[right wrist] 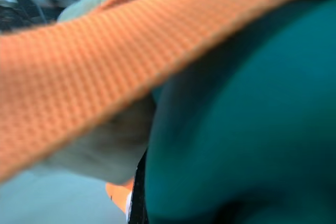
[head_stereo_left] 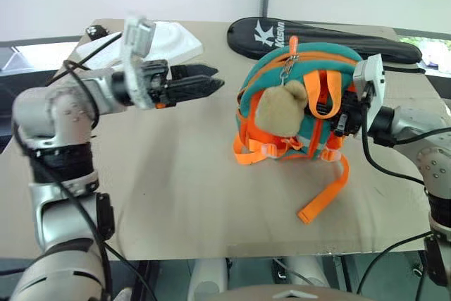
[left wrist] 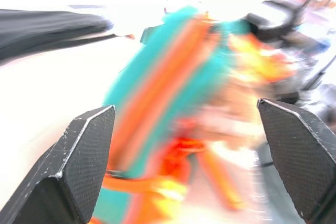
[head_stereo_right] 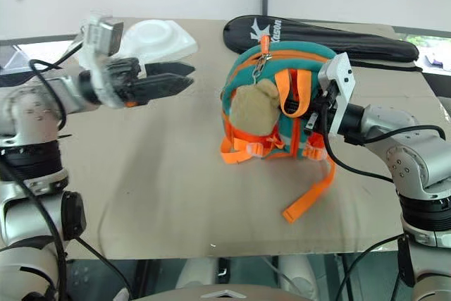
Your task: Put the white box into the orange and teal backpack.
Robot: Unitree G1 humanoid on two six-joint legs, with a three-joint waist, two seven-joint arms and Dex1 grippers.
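Backpack (head_stereo_left: pixel 299 100), teal with orange straps, stands upright; left pincer (head_stereo_left: pixel 204 81) apart, right pincer (head_stereo_left: pixel 341 119) together.

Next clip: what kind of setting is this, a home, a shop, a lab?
Probably a lab or test room, not a home. A plain tan table stands against bare white walls, holding staged props: a backpack, a black racket case and a white foam tray.

Left claw (head_stereo_left: pixel 208 80) level, fingers spread, right claw (head_stereo_left: pixel 341 122) closed, pointing inward
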